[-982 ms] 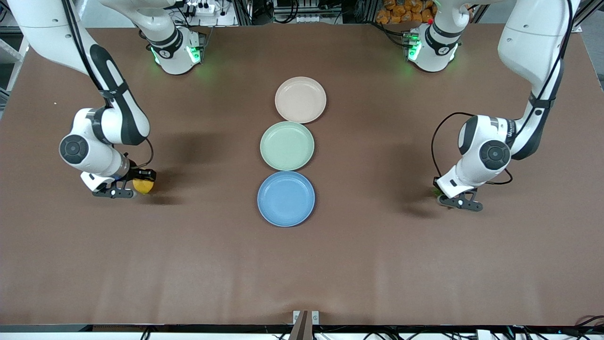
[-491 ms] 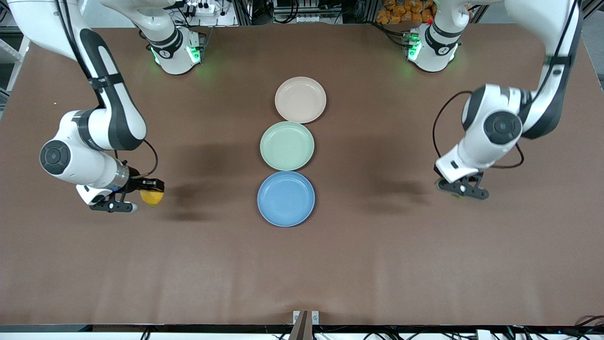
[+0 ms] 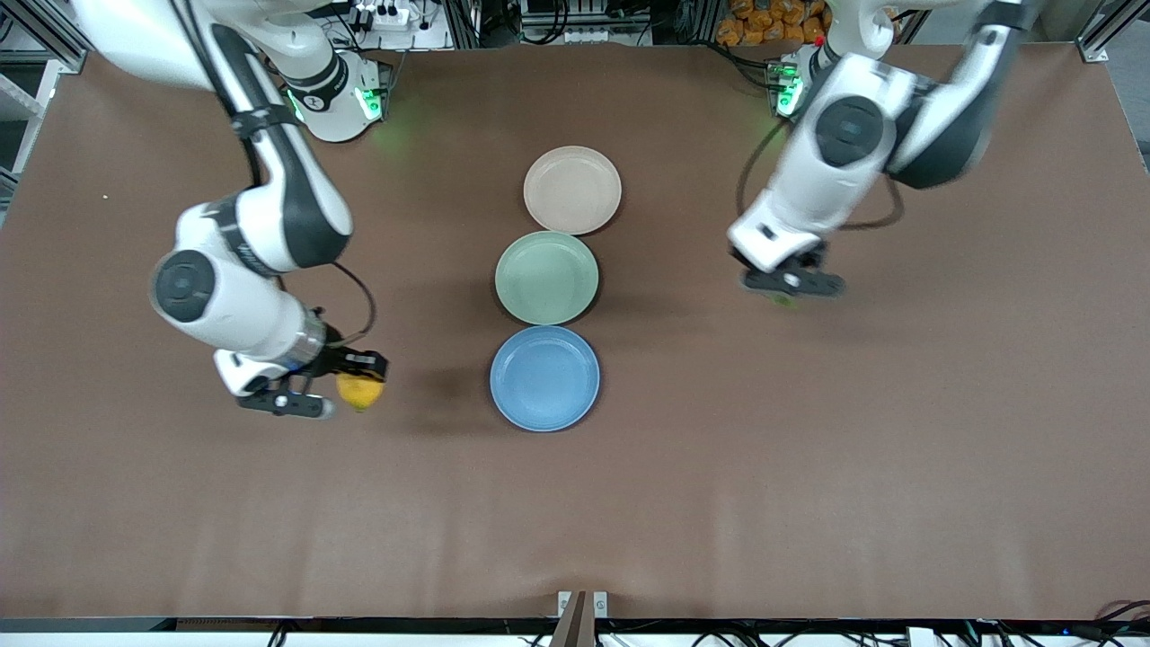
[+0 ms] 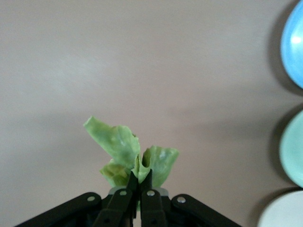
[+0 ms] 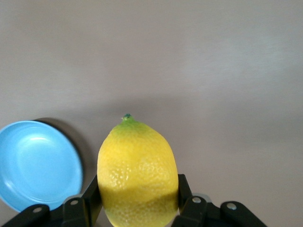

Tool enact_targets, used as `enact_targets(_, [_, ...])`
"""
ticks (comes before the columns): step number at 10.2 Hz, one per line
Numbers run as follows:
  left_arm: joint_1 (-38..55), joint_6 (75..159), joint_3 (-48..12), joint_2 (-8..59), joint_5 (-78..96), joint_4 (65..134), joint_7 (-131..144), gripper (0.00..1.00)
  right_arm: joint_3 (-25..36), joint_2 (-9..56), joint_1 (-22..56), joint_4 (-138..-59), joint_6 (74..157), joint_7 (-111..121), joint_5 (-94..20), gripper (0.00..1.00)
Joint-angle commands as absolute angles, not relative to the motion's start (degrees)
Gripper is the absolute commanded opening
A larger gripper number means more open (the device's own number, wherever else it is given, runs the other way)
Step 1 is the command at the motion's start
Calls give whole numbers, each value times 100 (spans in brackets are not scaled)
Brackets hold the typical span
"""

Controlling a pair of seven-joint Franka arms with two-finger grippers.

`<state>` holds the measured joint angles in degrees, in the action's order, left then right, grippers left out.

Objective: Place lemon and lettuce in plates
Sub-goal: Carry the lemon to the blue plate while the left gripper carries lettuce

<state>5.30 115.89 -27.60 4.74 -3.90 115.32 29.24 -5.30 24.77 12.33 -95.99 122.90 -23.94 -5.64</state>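
A: Start at the right arm's end of the table. What could fail there?

B: The right gripper point(image 3: 352, 388) hangs over bare table, its jaws clamped on the lemon point(image 3: 359, 392), short of the blue plate point(image 3: 544, 378). The rind is smooth and rounded, and the right wrist view shows the fingers point(image 5: 90, 195) gripping only its lower flanks. It could squirt free on a quick swing, or roll off the shallow plate if dropped from height.

A: And the middle?

B: Three plates sit in a row: blue nearest the front camera, the green plate point(image 3: 546, 277) between, the beige-pink plate point(image 3: 572, 190) farthest. All are empty and almost touching, so a small aiming error could land something on the green one.

A: The left arm?

B: The left gripper point(image 3: 789, 284) is over bare table toward its own end, jaws pinched shut on the lettuce point(image 4: 131, 158). Only a thin edge is caught; the limp leaf might tear or slip out.

A: The surroundings?

B: A plain brown table point(image 3: 809, 467), with cables and equipment racks along its edge by the bases.
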Motion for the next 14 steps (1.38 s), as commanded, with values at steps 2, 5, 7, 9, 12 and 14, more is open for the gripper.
enact_targets(2, [536,11505,-3654,702,-272,11470,4339,0,-519,3408,1844,-8563,12295,-3809,-571,0])
enact_targets(5, [860,11784,-4209,1097,-193,11479,5366,0,-527,3883,2258,-8131,12715,-4673,-562,0])
enact_targets(7, [1202,12206,-4324,1510,-263,11487,6131,0,-606,4121,2346,-8025,12919,-5000,-563,0])
enact_targets(9, [1580,12733,-4315,1940,-412,11505,6764,0,-851,4332,2355,-8033,13455,-5447,-528,0])
enact_targets(12, [2038,12999,-4315,2591,-1281,11514,8038,0,-940,4359,2408,-8060,13456,-5844,-501,11])
enact_targets(14, [2354,12999,-4315,2864,-1502,11514,8541,0,-1019,4447,2408,-8077,13482,-5967,-518,50])
